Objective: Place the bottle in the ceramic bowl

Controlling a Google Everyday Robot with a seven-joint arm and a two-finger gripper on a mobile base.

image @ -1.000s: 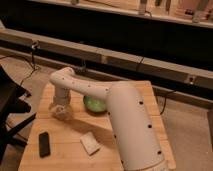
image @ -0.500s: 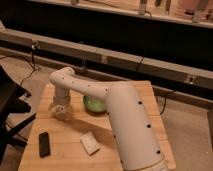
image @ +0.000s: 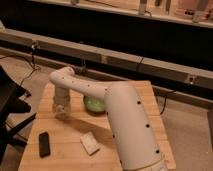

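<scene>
Green ceramic bowl (image: 94, 104) lies just beside the pincer (image: 61, 111), hardly shifted over 1 second; whether it grips the bottle, I cannot tell. Placing looks unfinished.

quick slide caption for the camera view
Robot arm over a wooden table, end effector low beside the green ceramic bowl; a black slab and pale block lie in front
</scene>
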